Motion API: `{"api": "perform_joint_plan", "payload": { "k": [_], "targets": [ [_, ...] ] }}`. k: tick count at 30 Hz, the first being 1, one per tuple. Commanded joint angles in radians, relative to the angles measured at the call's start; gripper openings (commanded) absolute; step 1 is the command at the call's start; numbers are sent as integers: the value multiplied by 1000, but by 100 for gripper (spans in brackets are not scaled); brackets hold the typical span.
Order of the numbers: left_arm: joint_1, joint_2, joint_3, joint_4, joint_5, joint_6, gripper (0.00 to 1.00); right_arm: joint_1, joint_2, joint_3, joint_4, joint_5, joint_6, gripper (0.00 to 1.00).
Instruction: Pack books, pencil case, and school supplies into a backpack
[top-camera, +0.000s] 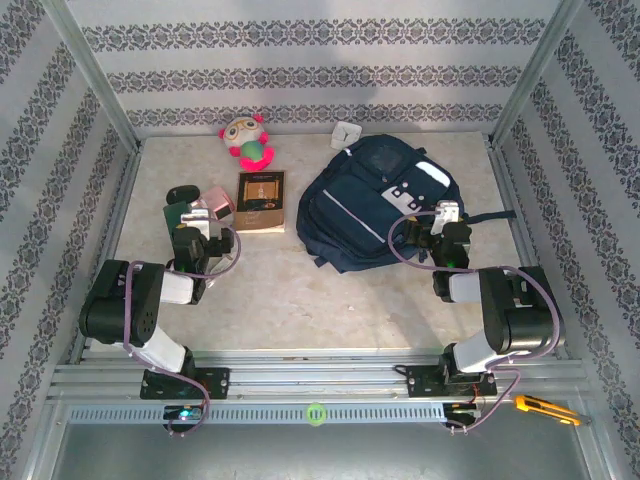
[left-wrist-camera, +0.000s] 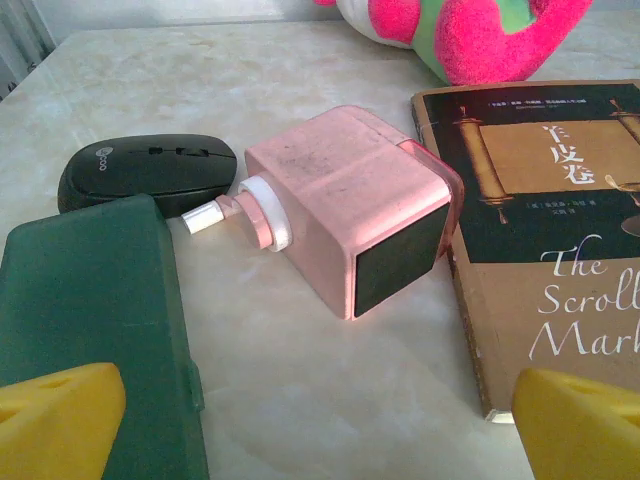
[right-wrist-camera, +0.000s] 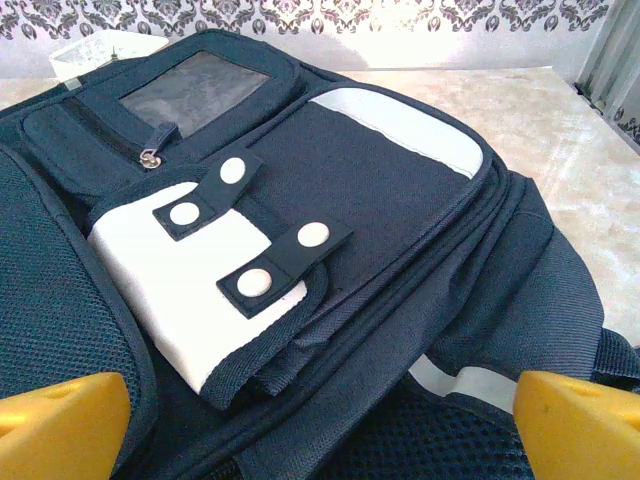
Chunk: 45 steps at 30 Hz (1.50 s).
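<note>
Lying backpack: is resting right of centre on the worktop.
book: is lying just left of it.
pink piece, green piece: are lying further left.
left claw: is gaping wide near them.
right claw: is gaping wide over backpack.

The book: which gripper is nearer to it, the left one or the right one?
Left. The left gripper is close to the near left corner of the book. The right gripper is far to its right, at the right side of the backpack.
</note>
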Motion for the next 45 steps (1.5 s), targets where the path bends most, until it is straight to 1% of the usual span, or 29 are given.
{"api": "perform_joint_plan", "payload": {
  "k": [1,35,37,38,39,40,41,42,43,45],
  "targets": [
    [14,10,16,50,9,16,99,-9,11,18,29,-8,-20,98],
    [15,11,17,46,21,18,99,-10,11,18,29,-11,-16,98],
    [15,-30,22,6,45,26,99,-12,-6,25,11,-10,-8,98],
    [14,-67,32,-40,54,30,100,-15,-47,42,-55,-25,-11,98],
    [13,-120,52,-128,71,36,99,-19,-114,88,-213,-50,-4,98],
    [13,-185,83,-230,104,48,97,-24,-190,160,-420,-60,43,98],
    [12,-234,117,-310,129,45,96,-37,-242,231,-592,-71,111,98],
    [12,-283,153,-372,153,20,94,-58,-287,313,-769,-117,181,98],
    [10,-321,194,-430,188,-1,90,-76,-318,379,-901,-172,228,98],
    [1,-349,315,-573,227,-59,83,-94,-355,459,-1060,-232,294,98]
  ]
}}
